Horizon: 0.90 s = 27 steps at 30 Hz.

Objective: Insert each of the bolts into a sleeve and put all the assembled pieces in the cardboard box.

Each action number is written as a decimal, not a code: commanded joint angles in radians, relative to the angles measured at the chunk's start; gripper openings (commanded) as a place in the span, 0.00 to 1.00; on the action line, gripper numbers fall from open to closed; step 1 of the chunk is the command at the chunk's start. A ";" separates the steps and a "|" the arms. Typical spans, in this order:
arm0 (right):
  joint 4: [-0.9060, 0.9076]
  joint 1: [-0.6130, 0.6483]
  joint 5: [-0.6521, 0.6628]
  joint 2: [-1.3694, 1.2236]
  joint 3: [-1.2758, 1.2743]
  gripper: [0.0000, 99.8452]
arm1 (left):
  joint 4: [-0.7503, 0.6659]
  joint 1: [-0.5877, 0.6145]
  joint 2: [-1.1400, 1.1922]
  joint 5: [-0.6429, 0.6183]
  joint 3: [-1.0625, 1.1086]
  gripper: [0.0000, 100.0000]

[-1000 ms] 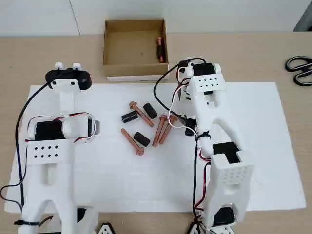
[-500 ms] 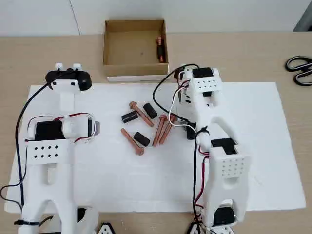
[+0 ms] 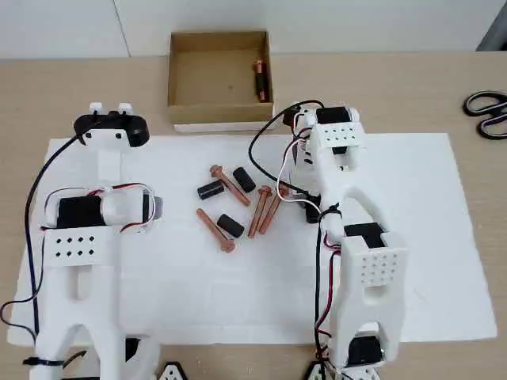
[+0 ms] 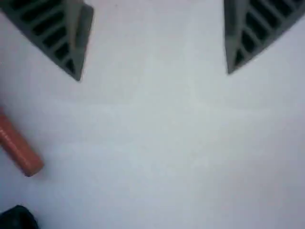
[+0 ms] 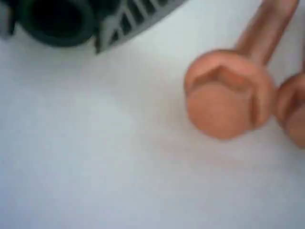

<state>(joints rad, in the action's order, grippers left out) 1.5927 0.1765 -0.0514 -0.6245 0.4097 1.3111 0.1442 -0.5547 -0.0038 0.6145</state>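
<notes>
- Left tool (image 4: 152, 74): spread wide, nothing between the tips. It hangs over the bare white sheet (image 3: 412, 237), left of the loose parts and apart from them.
- Left wrist view: one bolt end (image 4: 19, 150) and a bit of a black sleeve (image 4: 16, 218) lie at the edge, both well clear of the tips.
- Right tool (image 3: 307, 206): low over the sheet, just right of the paired bolts. Cannot tell whether it is spread or pressed together.
- Right wrist view: a bolt head (image 5: 224, 102) lies close on the sheet with its shank running away. A second head (image 5: 290, 114) is just beside it; touching or not, cannot tell.
- Four loose bolts lie on the sheet:
  - a pair (image 3: 265, 210) side by side, slanted
  - an upper bolt (image 3: 230, 184) slanted between two sleeves
  - a lower bolt (image 3: 215, 230)
- Three loose sleeves, none on a bolt:
  - left sleeve (image 3: 210, 190) beside the upper bolt
  - top sleeve (image 3: 244, 180) on that bolt's other side
  - low sleeve (image 3: 230, 226) just right of the lower bolt
- Box (image 3: 169, 71): open, on the desk (image 3: 79, 87) just beyond the sheet's far edge.
- One assembled piece (image 3: 259, 79) lies inside the box along its right wall.
- Scissors (image 3: 487, 113): at the desk's right edge, well apart from everything else.
</notes>
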 commanded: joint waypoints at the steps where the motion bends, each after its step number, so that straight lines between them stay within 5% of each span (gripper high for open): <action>1: 0.005 0.001 0.009 0.010 0.052 0.10 | 0.002 -0.005 -0.008 -0.008 -0.007 0.19; 27: 0.096 0.044 0.009 0.116 0.008 0.17 | 0.025 -0.005 -0.008 0.032 -0.007 0.19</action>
<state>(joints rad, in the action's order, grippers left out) 1.6909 0.2194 -0.0499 -0.5094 0.4143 1.3295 0.1442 -0.5547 0.0192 0.6145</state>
